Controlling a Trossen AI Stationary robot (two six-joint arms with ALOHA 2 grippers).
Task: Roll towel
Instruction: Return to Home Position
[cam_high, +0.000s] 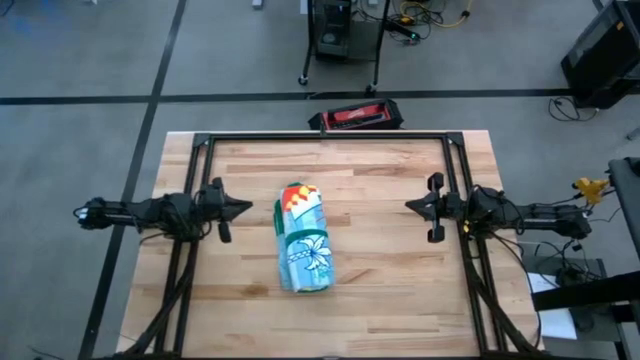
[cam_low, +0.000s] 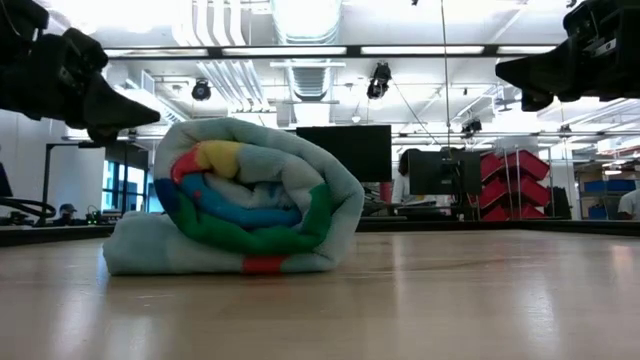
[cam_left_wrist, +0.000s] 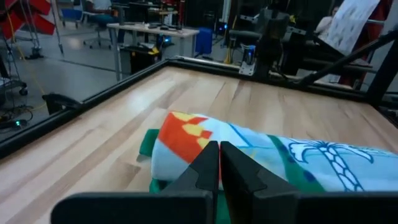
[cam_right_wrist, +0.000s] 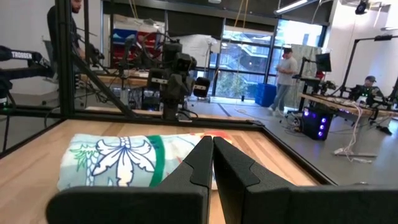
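Observation:
The towel (cam_high: 303, 239) lies rolled up in the middle of the wooden table, its long axis running from the near side toward the far side; pale blue with a palm print, green edge and a red-orange patch at its far end. The low view shows its spiral end (cam_low: 245, 200), its underside on the table. My left gripper (cam_high: 245, 208) is shut, held above the table left of the roll, pointing at it. My right gripper (cam_high: 410, 206) is shut too, right of the roll, well apart from it. The wrist views show the roll (cam_left_wrist: 273, 155) (cam_right_wrist: 124, 160) beyond each gripper's shut fingers.
A black metal frame (cam_high: 325, 137) runs along the table's far edge and down both sides by the arm bases. A red-and-black case (cam_high: 355, 116) lies on the floor beyond the far edge. Bare wood (cam_high: 390, 290) lies around the roll. People stand in the room behind.

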